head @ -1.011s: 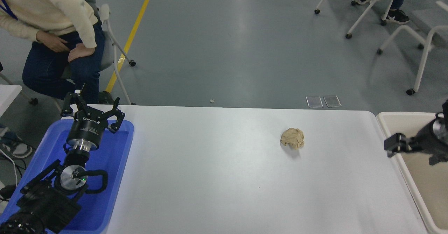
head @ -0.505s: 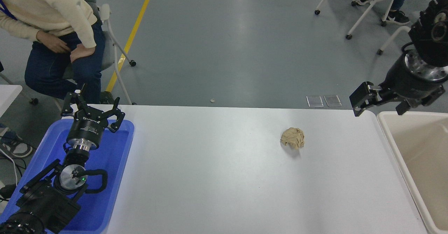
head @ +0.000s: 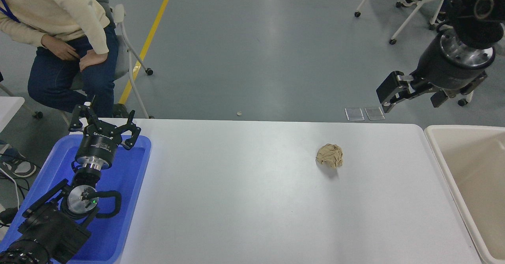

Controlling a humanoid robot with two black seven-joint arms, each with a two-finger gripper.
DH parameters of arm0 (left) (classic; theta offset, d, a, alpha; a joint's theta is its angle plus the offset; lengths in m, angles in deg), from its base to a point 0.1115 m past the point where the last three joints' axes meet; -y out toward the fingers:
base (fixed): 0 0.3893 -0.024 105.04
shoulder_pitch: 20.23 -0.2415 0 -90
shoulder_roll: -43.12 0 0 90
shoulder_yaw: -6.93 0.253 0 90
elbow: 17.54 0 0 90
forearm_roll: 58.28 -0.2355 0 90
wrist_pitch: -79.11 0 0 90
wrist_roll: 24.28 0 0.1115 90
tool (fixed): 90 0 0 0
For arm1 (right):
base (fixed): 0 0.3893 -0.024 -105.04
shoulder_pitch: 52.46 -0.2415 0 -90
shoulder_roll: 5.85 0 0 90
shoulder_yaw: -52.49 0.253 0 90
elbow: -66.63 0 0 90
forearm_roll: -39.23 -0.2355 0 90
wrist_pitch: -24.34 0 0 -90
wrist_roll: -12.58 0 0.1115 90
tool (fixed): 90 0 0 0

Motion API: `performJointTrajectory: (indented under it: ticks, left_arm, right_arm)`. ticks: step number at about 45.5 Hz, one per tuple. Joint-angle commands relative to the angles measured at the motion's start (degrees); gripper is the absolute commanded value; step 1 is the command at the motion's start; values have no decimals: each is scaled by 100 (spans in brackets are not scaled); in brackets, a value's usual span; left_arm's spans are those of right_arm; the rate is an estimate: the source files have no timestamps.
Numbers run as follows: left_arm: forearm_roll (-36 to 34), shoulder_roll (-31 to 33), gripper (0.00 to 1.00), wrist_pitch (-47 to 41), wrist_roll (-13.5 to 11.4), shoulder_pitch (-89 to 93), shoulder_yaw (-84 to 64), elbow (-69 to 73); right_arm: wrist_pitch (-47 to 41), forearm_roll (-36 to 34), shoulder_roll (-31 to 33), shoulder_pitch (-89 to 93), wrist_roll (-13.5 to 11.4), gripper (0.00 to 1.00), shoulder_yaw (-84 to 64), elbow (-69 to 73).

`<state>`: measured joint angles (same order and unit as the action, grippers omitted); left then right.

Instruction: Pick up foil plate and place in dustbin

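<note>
Left gripper (head: 103, 125) parked over the blue tray (head: 140, 169), near left, jaws spread, empty. Paper ball (head: 329, 156) lies mid-table. Bin (head: 438, 155) at right edge; no foil plate visible, probably inside it. Right gripper (head: 412, 92) hangs high beyond the bin, jaws released, holding nothing, judged post-drop.

white lettering on left pincer (head: 103, 126), unreadable

Left arm parked at lower left, its pincer (head: 103, 124) pointing away from the camera with fingers spread apart. Right arm raised at upper right, its pincer (head: 412, 94) angled down-left, fingers parted and empty.
</note>
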<state>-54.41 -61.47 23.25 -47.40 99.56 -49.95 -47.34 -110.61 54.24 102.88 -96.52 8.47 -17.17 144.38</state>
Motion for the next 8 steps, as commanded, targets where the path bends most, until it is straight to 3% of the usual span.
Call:
performJointTrajectory:
  ticks: [1,8]
  left_arm:
    - [8,9,100,14,0,8,-7,0]
    - [-1,0,100,23,0,8,-7,0]
  right_arm:
    - [-5,-50,-282,-23,15,100,-135,-40]
    - [-5,-121,-388,-58,15,100,-311,-40]
